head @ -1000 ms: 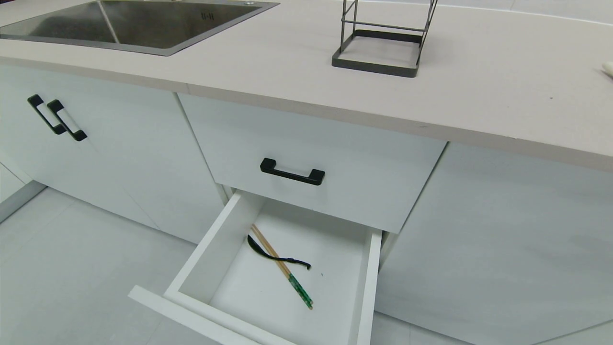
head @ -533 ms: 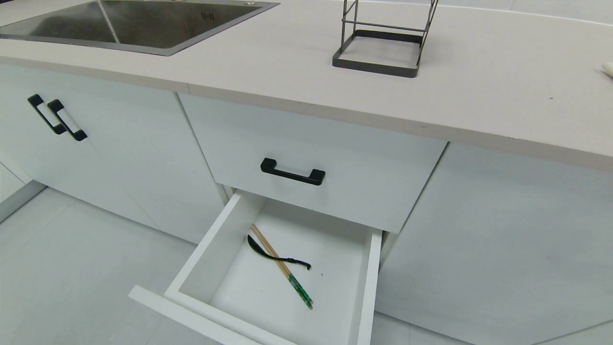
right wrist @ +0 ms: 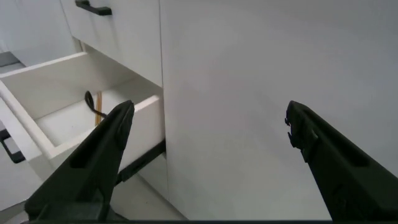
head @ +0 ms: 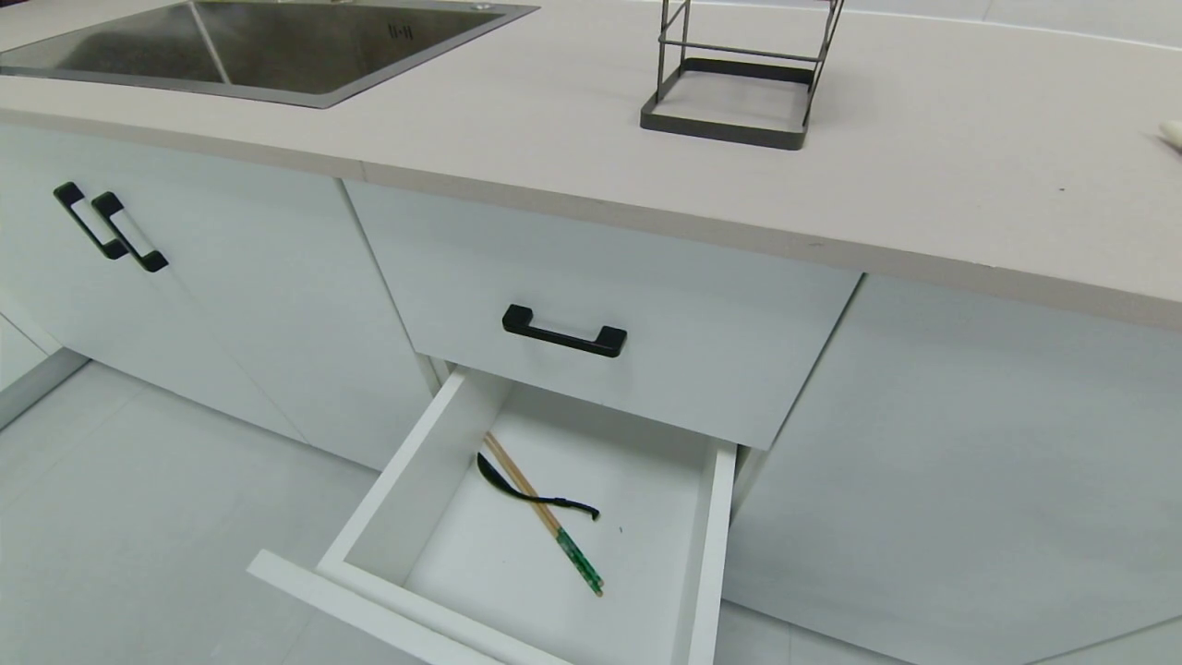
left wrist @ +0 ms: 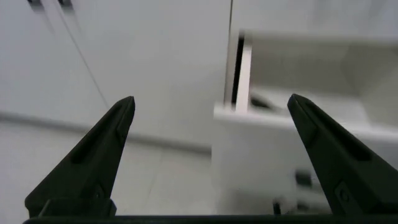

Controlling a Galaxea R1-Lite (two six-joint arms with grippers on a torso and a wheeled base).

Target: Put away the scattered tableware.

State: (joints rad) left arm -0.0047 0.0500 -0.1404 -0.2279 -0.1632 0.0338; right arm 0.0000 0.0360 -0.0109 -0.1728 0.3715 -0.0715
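Observation:
The lower drawer (head: 397, 480) stands pulled out below the counter. Inside it lie a pair of wooden chopsticks with green ends (head: 545, 526) and a black spoon (head: 531, 494) crossing them. My left gripper (left wrist: 211, 106) is open with nothing between its fingers, low beside the drawer's front corner (left wrist: 249, 118). My right gripper (right wrist: 208, 112) is open and empty too, facing the white cabinet panel (right wrist: 261, 93) beside the drawer (right wrist: 68, 93), where the black spoon (right wrist: 92, 104) shows.
Above is a shut drawer with a black handle (head: 563, 331). The counter holds a steel sink (head: 249, 42) at the back left and a dark wire rack (head: 729, 102). Two cabinet door handles (head: 111, 226) are at left. A pale object (head: 1173, 131) sits at the counter's right edge.

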